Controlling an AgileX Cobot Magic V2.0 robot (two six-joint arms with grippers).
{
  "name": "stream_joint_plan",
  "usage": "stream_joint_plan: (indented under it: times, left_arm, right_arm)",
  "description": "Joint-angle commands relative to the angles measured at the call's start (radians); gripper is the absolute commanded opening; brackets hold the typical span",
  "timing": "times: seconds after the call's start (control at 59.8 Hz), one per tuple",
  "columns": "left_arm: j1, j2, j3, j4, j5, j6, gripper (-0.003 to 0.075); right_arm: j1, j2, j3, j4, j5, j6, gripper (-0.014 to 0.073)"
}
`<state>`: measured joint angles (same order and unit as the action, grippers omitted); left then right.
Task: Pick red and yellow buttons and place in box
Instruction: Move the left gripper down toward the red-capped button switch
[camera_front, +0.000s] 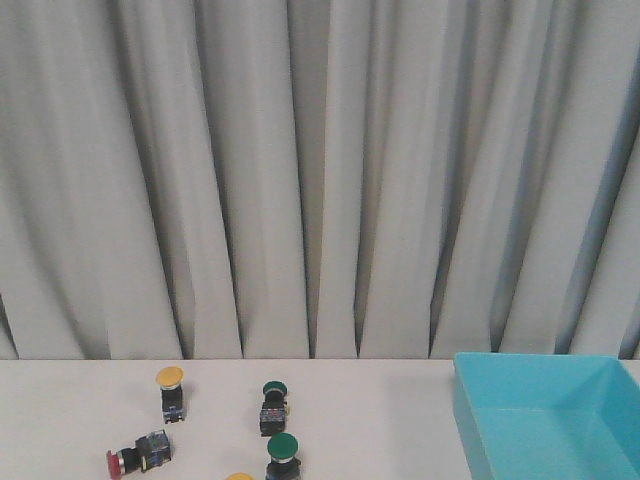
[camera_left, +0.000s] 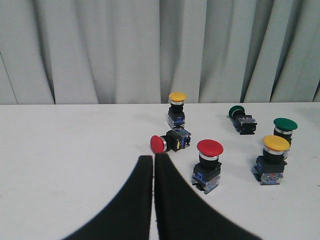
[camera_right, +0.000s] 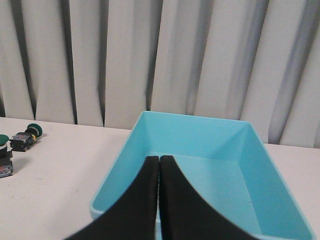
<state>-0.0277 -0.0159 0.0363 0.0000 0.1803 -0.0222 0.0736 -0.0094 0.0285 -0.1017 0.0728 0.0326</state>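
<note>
In the left wrist view two red buttons show: one on its side (camera_left: 170, 141), one upright (camera_left: 209, 162) beside it. A yellow button (camera_left: 177, 107) stands farther off and another yellow button (camera_left: 274, 157) stands apart to the side. My left gripper (camera_left: 153, 157) is shut and empty, its tips well above the table. The front view shows a yellow button (camera_front: 170, 378), the lying red one (camera_front: 135, 455) and the turquoise box (camera_front: 540, 385) at the right. My right gripper (camera_right: 159, 159) is shut and empty, over the near wall of the box (camera_right: 195, 135).
Two green-capped switches sit among the buttons, one lying (camera_left: 241, 118) and one upright (camera_left: 285, 127); both show in the front view (camera_front: 274, 400) (camera_front: 282, 450). A grey curtain (camera_front: 320, 170) hangs behind the white table (camera_front: 390, 410). Neither arm shows in the front view.
</note>
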Motion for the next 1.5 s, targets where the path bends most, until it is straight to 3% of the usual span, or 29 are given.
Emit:
stream_joint_plan:
  times: [0.0, 0.852, 0.919, 0.986, 1.103, 1.203, 1.253, 1.32, 1.387, 1.487]
  left_arm:
    - [-0.005, -0.01, 0.0, 0.0, -0.078, -0.01, 0.0]
    - [-0.005, -0.01, 0.0, 0.0, -0.087, -0.003, 0.0]
    - [-0.005, -0.01, 0.0, -0.01, -0.11, 0.0, 0.0]
    - [-0.005, -0.01, -0.007, -0.042, -0.216, -0.028, 0.0]
    - [-0.005, -0.008, -0.058, -0.055, -0.584, -0.012, 0.0]
    - [-0.005, 0.051, -0.17, -0.073, -0.863, 0.11, 0.0]
    - [-0.005, 0.123, -0.268, -0.12, -0.882, 0.136, 0.0]
    - [-0.005, 0.253, -0.428, -0.171, -0.795, 0.154, 0.0]
    - [-0.005, 0.408, -0.598, -0.163, -0.621, 0.179, 0.0]
    - [-0.01, 0.625, -0.822, -0.161, -0.322, 0.165, 0.0]
  right_arm:
    - [0.001, -0.019, 0.014, -0.001, -0.073, -0.001, -0.0008]
    - [0.001, -0.019, 0.013, -0.001, -0.092, -0.001, -0.0008]
    - [0.001, -0.019, 0.013, 0.003, -0.217, 0.004, -0.0008]
    - [0.001, -0.017, 0.012, 0.022, -0.448, 0.004, -0.0008]
    - [0.001, 0.014, -0.036, 0.113, -0.862, -0.081, -0.0008]
    - [0.001, 0.132, -0.208, 0.279, -0.962, -0.246, -0.0008]
    - [0.001, 0.204, -0.327, 0.295, -0.958, -0.312, -0.0008]
    - [0.006, 0.31, -0.491, 0.271, -0.883, -0.343, -0.0008]
    - [0.007, 0.441, -0.684, 0.246, -0.656, -0.341, -0.0008]
    - [0.007, 0.632, -0.953, 0.243, -0.2, -0.301, -0.0008]
